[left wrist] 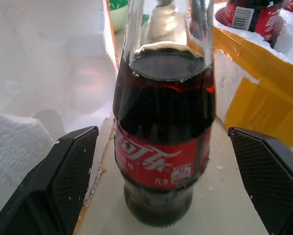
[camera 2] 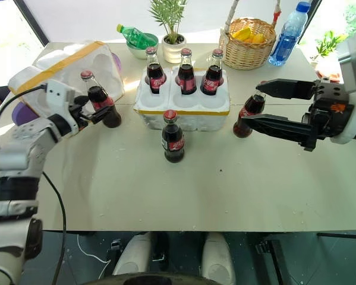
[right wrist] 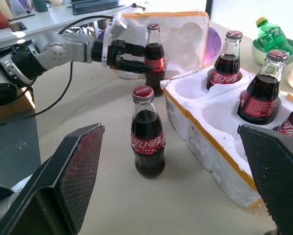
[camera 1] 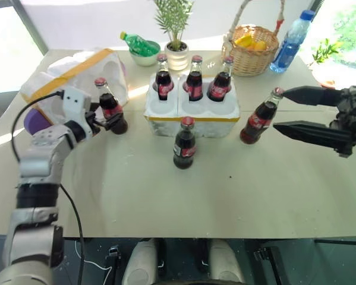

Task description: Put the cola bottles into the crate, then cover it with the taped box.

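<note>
Left gripper: fingers spread wide, one on either side of a standing cola bottle near the table's left end; the left wrist view shows clear gaps between both pads and the glass, so the bottle is bracketed, not clamped. Just behind this bottle lies the taped box, tipped on its side, hollows facing the bottle, yellow tape across its top.

Right gripper: jaws fully parted, level, pointing toward the table's centre, holding nothing. An upright bottle stands below its fingertips in the head views; contact cannot be judged.

Crate: centre of the table, yellow band along its near edge. 3 bottles occupy its far row of holes; the near row is empty. 1 more bottle stands upright on the table just before the crate.

Far edge: green bottle in a bowl, potted plant, wicker basket, water bottle.
</note>
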{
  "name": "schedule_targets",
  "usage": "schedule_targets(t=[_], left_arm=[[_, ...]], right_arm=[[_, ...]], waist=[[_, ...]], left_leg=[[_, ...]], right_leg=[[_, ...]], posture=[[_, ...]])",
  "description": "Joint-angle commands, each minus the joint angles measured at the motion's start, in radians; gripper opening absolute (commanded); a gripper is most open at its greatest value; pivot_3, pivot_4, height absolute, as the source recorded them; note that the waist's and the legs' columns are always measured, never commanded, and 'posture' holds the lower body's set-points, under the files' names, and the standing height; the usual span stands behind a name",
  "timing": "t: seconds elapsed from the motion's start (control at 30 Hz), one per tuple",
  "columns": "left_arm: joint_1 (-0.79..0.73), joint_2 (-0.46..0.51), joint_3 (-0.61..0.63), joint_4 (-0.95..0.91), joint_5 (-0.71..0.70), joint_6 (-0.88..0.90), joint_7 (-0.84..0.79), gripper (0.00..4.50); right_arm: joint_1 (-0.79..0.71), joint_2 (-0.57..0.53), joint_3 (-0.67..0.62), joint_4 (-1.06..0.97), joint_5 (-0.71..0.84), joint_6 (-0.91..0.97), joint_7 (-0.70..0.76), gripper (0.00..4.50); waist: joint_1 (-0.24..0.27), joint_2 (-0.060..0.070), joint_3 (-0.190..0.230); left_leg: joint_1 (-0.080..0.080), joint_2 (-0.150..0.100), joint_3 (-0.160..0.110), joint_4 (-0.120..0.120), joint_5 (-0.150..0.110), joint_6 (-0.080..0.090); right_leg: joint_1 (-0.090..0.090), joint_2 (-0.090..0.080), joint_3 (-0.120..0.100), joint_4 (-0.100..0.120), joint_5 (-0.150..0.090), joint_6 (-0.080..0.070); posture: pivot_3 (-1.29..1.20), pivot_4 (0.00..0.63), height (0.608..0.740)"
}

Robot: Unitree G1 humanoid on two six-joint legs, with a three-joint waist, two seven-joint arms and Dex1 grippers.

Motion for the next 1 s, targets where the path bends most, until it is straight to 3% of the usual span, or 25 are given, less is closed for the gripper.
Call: schedule_targets(t=[0.03, 0.13, 0.23, 0.3, 0.43, 0.57, 0.73, 0.87, 1.0], left_arm=[[-0.086, -0.033, -0.027, 0.123, 0.053, -0.094, -0.019, 4.46], [-0.133, -0.06, -0.042, 0.227, 0.089, -0.145, -0.028, 4.46], [-0.131, -0.056, -0.036, 0.228, 0.093, -0.152, -0.061, 3.66], [-0.115, -0.036, -0.025, 0.192, 0.088, -0.125, -0.079, 2.82], [-0.067, 0.036, 0.02, 0.029, 0.01, -0.026, -0.178, 2.82], [-0.066, 0.15, 0.044, -0.201, -0.187, 0.208, -0.386, 2.82], [-0.177, 0.215, 0.025, -0.244, -0.308, 0.385, -0.503, 2.82], [-0.444, 0.085, -0.032, -0.047, -0.29, 0.354, -0.529, 2.82], [-0.627, -0.072, -0.113, 0.217, -0.169, 0.171, -0.572, 2.82]], right_arm=[[-0.034, 0.004, 0.004, -0.009, 0.021, -0.03, -0.02, 4.5], [-0.059, 0.012, 0.029, 0.0, 0.025, -0.041, -0.04, 4.5], [-0.077, 0.018, 0.049, 0.009, 0.02, -0.047, -0.062, 4.5], [-0.077, 0.016, 0.054, 0.011, 0.015, -0.052, -0.067, 4.5], [-0.068, 0.018, 0.059, 0.017, 0.007, -0.06, -0.082, 4.5], [-0.05, 0.021, 0.051, 0.013, 0.003, -0.066, -0.096, 4.5], [-0.026, 0.025, 0.041, -0.001, 0.001, -0.068, -0.12, 4.5], [0.012, 0.028, 0.015, -0.026, -0.002, -0.071, -0.152, 4.5], [0.046, 0.033, -0.015, -0.051, 0.002, -0.071, -0.177, 4.5]], waist=[[-0.001, 0.0, 0.0], [-0.002, 0.0, 0.0], [-0.003, 0.0, 0.0], [-0.003, 0.0, 0.0], [-0.007, -0.003, 0.002], [-0.004, -0.01, 0.007], [0.005, -0.011, 0.007], [0.018, -0.011, 0.007], [0.025, -0.011, 0.007]], left_leg=[[0.0, 0.0, 0.0, 0.0, 0.0, 0.0], [0.0, 0.0, 0.0, 0.0, 0.002, -0.003], [0.0, 0.0, 0.0, 0.0, 0.002, -0.003], [0.0, 0.0, 0.0, 0.0, 0.002, -0.004], [-0.001, 0.001, 0.0, 0.0, 0.002, -0.004], [-0.002, 0.001, 0.001, 0.0, 0.003, -0.004], [-0.003, 0.0, -0.001, 0.001, 0.003, -0.005], [-0.002, -0.001, -0.001, 0.002, 0.003, -0.005], [-0.001, -0.001, 0.0, 0.002, 0.003, -0.005]], right_leg=[[0.0, 0.0, 0.0, 0.0, 0.0, 0.0], [0.0, 0.0, 0.0, 0.0, 0.001, 0.001], [0.0, 0.0, 0.0, 0.0, 0.001, 0.001], [0.0, 0.0, 0.0, 0.0, 0.001, 0.001], [-0.001, 0.0, 0.0, 0.0, 0.001, 0.001], [-0.003, 0.0, 0.0, 0.0, 0.0, 0.001], [-0.001, -0.001, 0.0, -0.001, 0.0, 0.001], [0.001, 0.0, -0.001, 0.0, 0.001, 0.002], [0.002, 0.0, -0.001, -0.001, 0.001, 0.003]], posture=[[0.0, 0.15, 0.74], [0.0, 0.15, 0.74], [0.0, 0.15, 0.74], [0.0, 0.15, 0.74], [0.0, 0.15, 0.74], [0.0, 0.15, 0.74], [0.0, 0.15, 0.74], [0.0, 0.15, 0.74], [0.0, 0.15, 0.74]])
